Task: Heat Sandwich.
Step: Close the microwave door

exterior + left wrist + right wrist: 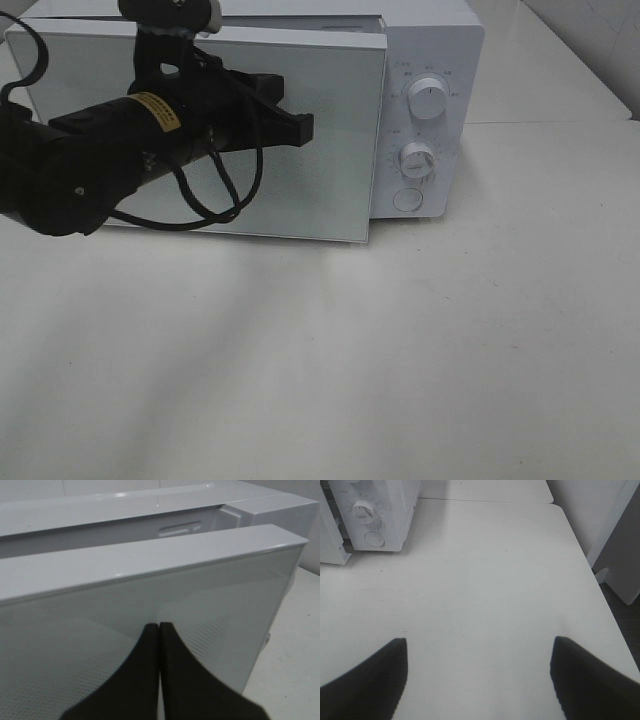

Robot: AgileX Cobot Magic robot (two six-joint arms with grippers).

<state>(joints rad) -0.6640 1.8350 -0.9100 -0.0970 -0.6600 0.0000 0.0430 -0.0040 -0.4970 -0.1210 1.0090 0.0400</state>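
My left pincer [159, 626] is clenched on nothing, its tips just in front of the glass door [225, 595] of the white microwave [432, 40], my right pincer [479, 640] hangs released wide above the worktop [485, 580], and the sandwich I cannot see in any view.

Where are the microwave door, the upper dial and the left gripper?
microwave door [340, 150], exterior high view, on its glass front.
upper dial [428, 100], exterior high view, on the knob's face.
left gripper [159, 626], left wrist view, at the tips of its shut fingers.
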